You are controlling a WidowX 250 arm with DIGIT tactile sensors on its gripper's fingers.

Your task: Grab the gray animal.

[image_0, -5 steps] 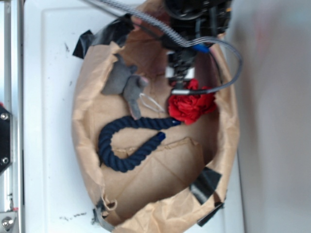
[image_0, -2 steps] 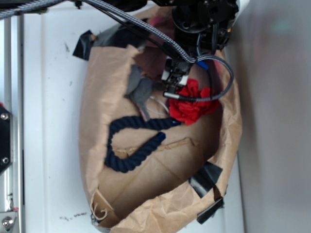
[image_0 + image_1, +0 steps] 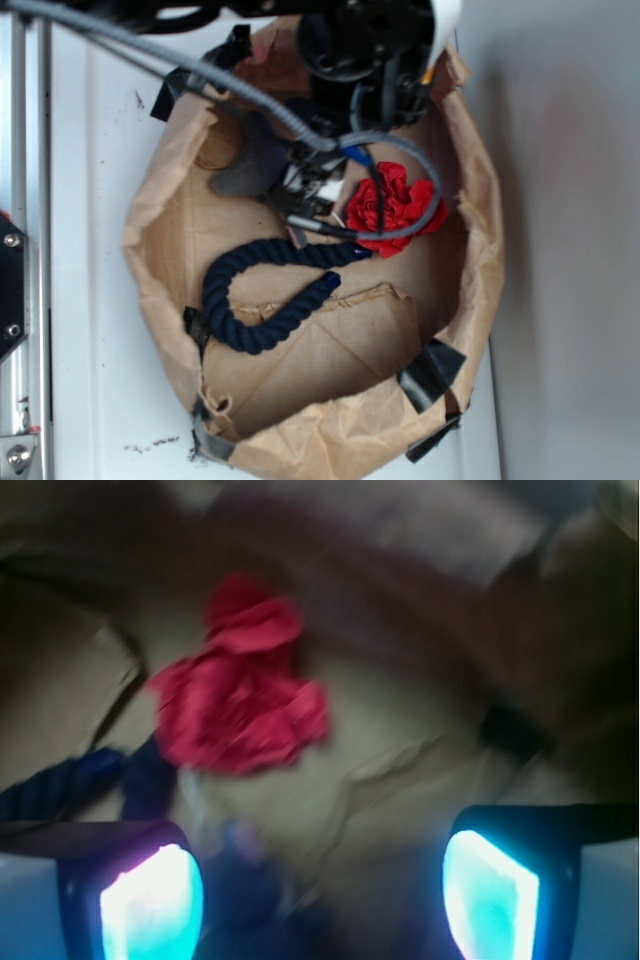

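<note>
The gray animal (image 3: 243,168) lies in the upper left of the brown paper bag (image 3: 330,360), partly hidden under the arm and its cables. My gripper (image 3: 306,202) hangs just right of it, between it and the red fabric flower (image 3: 390,208). The wrist view is blurred. There my gripper (image 3: 320,890) is open, its two glowing pads (image 3: 150,905) far apart. A dark blurred mass (image 3: 262,895) sits low between them, nearer the left pad, and I cannot tell whether it is the animal. The flower (image 3: 240,695) lies ahead.
A dark navy rope loop (image 3: 262,290) curls across the middle of the bag, its end reaching the flower. The bag's crumpled walls are patched with black tape (image 3: 432,372). The bag rests on a white table (image 3: 90,300) with a metal rail (image 3: 18,300) along the left edge.
The arm has moved left and down, from above the flower toward the gray animal. The paper bag's rim and the animal have shifted; the bag's left wall now bulges further out.
</note>
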